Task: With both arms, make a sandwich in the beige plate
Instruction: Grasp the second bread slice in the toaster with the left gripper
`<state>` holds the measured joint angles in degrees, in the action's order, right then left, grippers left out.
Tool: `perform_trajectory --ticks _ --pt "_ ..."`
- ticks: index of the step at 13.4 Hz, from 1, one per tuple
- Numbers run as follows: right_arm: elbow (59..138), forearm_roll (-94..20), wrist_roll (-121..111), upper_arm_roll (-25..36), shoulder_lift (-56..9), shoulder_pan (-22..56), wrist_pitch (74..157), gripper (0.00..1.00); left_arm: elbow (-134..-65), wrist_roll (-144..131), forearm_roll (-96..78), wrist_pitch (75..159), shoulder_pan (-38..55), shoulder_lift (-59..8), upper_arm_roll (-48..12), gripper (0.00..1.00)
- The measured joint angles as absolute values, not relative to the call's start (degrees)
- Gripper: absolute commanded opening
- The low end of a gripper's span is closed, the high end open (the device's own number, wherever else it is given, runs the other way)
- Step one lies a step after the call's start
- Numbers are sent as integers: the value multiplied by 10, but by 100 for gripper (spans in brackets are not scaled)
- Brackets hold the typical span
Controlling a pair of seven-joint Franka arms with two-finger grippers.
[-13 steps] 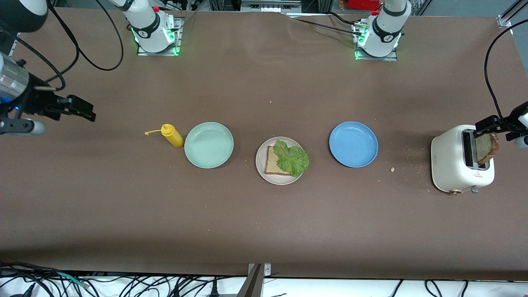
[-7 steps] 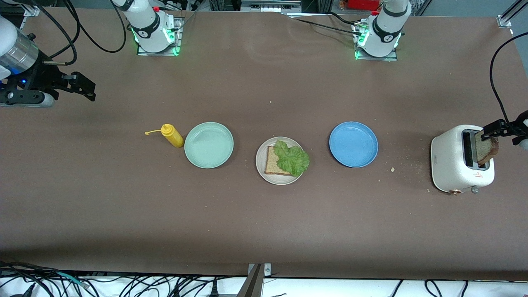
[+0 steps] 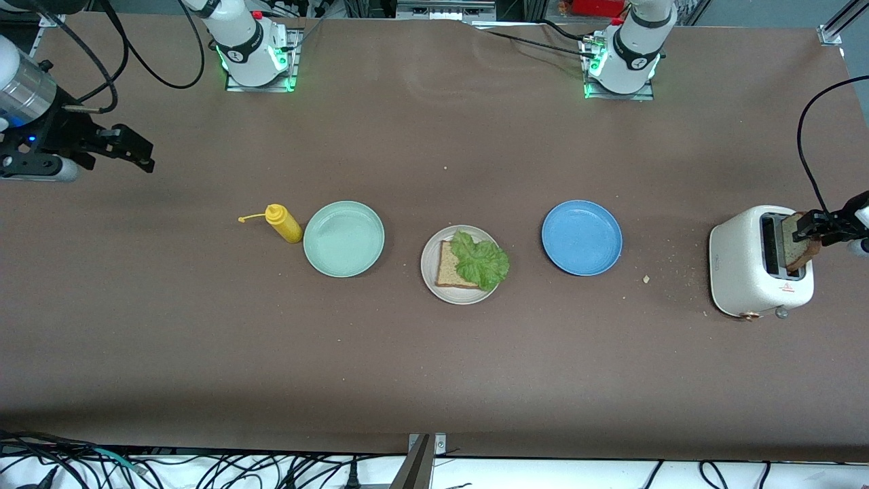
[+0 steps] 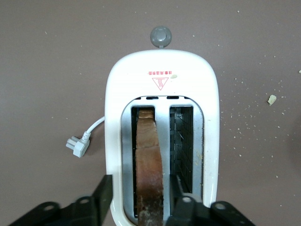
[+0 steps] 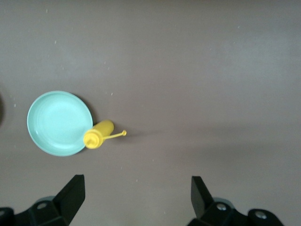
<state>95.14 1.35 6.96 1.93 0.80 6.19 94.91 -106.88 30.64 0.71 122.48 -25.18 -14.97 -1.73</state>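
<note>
A toast slice (image 4: pixel 149 165) standing in the white toaster (image 3: pixel 750 272) is straddled by the left gripper (image 4: pixel 139 193), fingers apparently not yet pressed on it. On the beige plate (image 3: pixel 429 261), mid-table, bread (image 3: pixel 448 272) w/ lettuce (image 3: pixel 481 261) is seen. The right gripper (image 5: pixel 136 195) is held wide open over bare tabletop nr the mustard bottle (image 5: pixel 98 136).

The left gripper (image 4: pixel 136 197) points straight down, one finger on each side of something thin, not squeezed tight yet. The right gripper (image 3: pixel 139 151) hangs up in the air with its fingers (image 5: pixel 73 193) spread wide, waiting.
</note>
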Motion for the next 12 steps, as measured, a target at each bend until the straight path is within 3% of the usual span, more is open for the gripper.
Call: perform_trajectory --ticks 6,12 --pt "969 4 70 31 10 59 972 100 -1035 332 7 1213 -250 -148 -25 0" --pt "969 3 70 25 12 60 972 100 -932 337 6 1094 -219 -146 -30 0"
